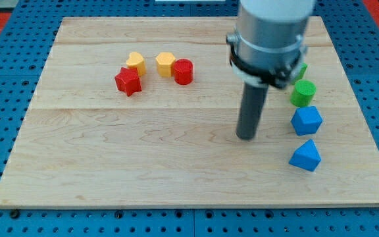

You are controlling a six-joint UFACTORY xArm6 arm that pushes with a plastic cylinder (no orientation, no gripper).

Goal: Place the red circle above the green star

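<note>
The red circle sits on the wooden board at the upper middle, touching a yellow block on its left. The green star is at the view's right, mostly hidden behind the arm's grey body; only a small green part shows. My tip rests on the board right of centre, well to the right of and below the red circle, and left of the blue blocks. It touches no block.
A red star and a yellow heart lie left of the red circle. A green cylinder, a blue cube and a blue block form a column at the right.
</note>
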